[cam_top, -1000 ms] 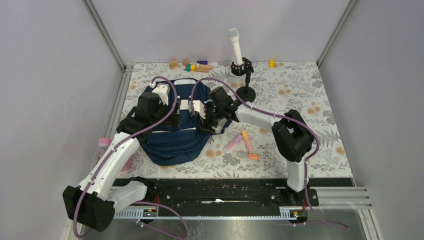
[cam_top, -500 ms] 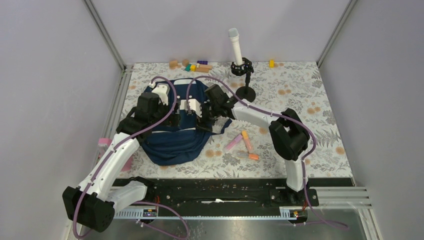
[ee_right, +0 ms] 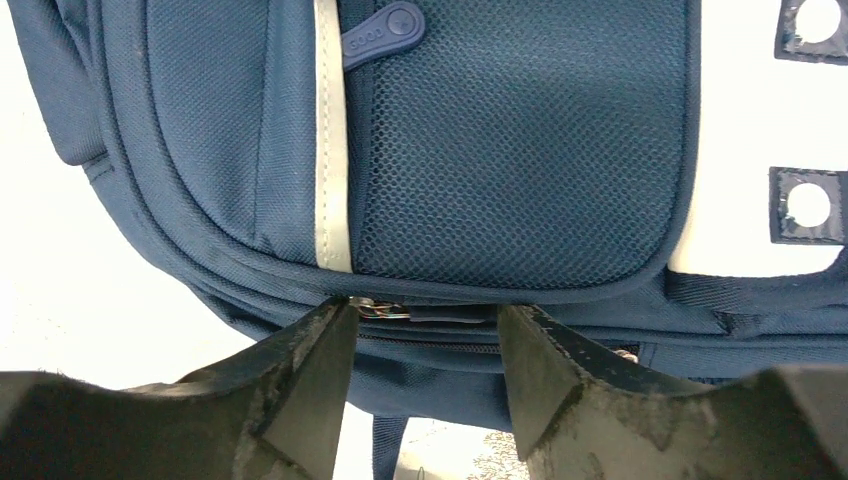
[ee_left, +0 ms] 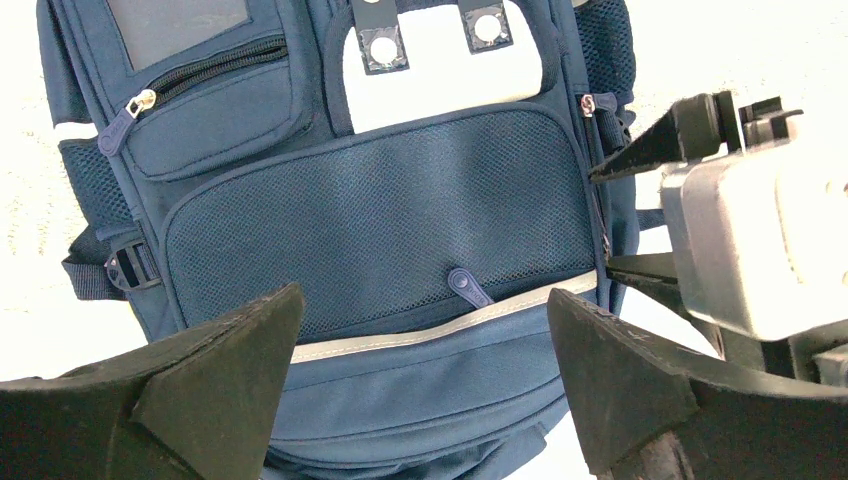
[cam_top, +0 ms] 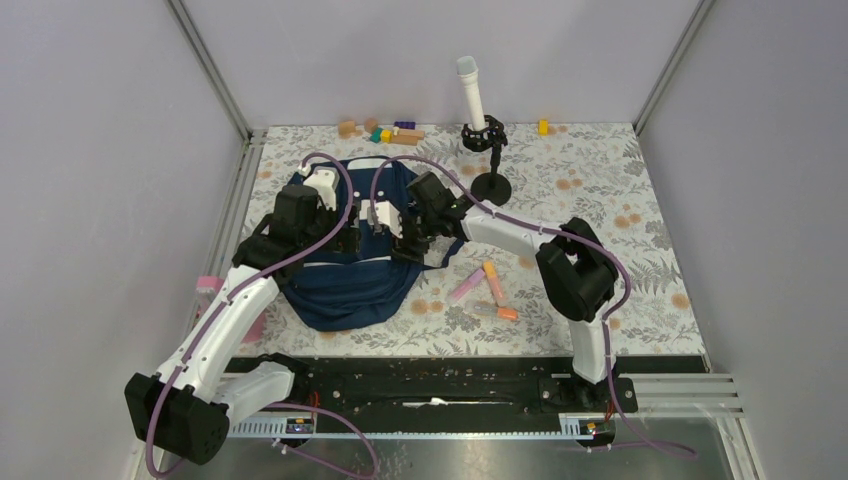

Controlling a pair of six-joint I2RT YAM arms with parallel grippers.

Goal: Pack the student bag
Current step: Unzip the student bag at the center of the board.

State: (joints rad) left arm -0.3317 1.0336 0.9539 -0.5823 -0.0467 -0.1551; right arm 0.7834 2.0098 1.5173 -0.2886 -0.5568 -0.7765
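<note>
The student bag [cam_top: 340, 285], navy blue with white patches, lies flat on the table's left half, front side up. My left gripper [cam_top: 352, 234] hovers over its front, jaws wide open and empty; in the left wrist view [ee_left: 422, 310] they straddle the mesh pocket [ee_left: 380, 220] and its white trim. My right gripper [cam_top: 383, 222] is over the bag's right side. In the right wrist view [ee_right: 425, 310] its jaws are partly open on either side of a zipper slider and dark pull tab [ee_right: 440, 314] on the bag's [ee_right: 520, 150] side seam, not closed on it.
Three highlighter pens [cam_top: 485, 290] lie right of the bag. A microphone stand [cam_top: 490, 180] with a white microphone [cam_top: 470, 92] stands at the back. Coloured blocks [cam_top: 392, 131] and a yellow block [cam_top: 543, 126] lie along the far edge. A pink object [cam_top: 208, 285] sits at the left rail.
My right gripper has moved left over the bag, closer to the left gripper. The left arm and the bag have hardly moved.
</note>
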